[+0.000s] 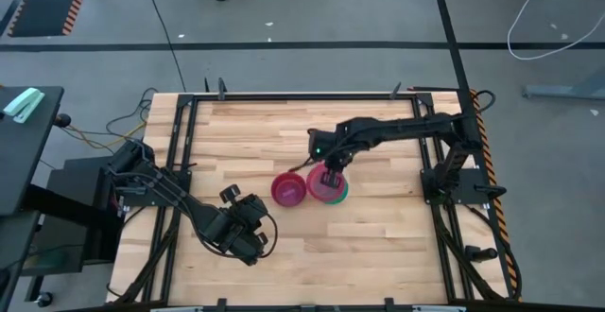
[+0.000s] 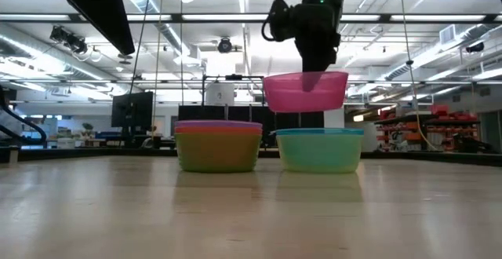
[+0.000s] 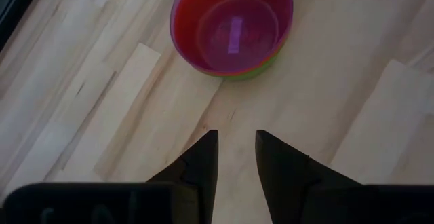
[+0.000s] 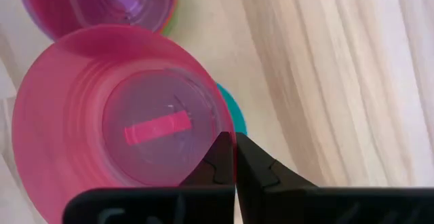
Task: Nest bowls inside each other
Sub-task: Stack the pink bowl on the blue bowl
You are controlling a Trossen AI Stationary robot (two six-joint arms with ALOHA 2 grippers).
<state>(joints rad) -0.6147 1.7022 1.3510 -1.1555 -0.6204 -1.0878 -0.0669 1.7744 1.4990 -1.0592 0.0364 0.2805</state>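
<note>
My right gripper (image 4: pixel 234 139) is shut on a magenta-pink bowl (image 2: pixel 306 91) and holds it in the air above a green bowl with a blue one nested in it (image 2: pixel 319 151). To the table's left of that pair stands a second stack (image 2: pixel 218 146), yellow-green outside with orange and purple rims. It also shows in the left wrist view (image 3: pixel 232 27). My left gripper (image 3: pixel 236 146) hovers open over bare wood near the table's near-left part (image 1: pixel 248 232), away from all bowls. My right gripper pinches the pink bowl's rim (image 4: pixel 215 132), one finger inside the bowl and one outside. The fingers (image 2: pixel 318 59) come from above, pointing down. The bowl hangs upright and lifted clear, directly over the green-and-blue pair (image 1: pixel 333 193).
Both stacks rest on their bases near the middle of the wooden table (image 1: pixel 378 246), almost touching each other. A black frame rail (image 1: pixel 284 96) runs around the table. Bare wood lies on all sides of the bowls. The room behind shows shelves and monitors.
</note>
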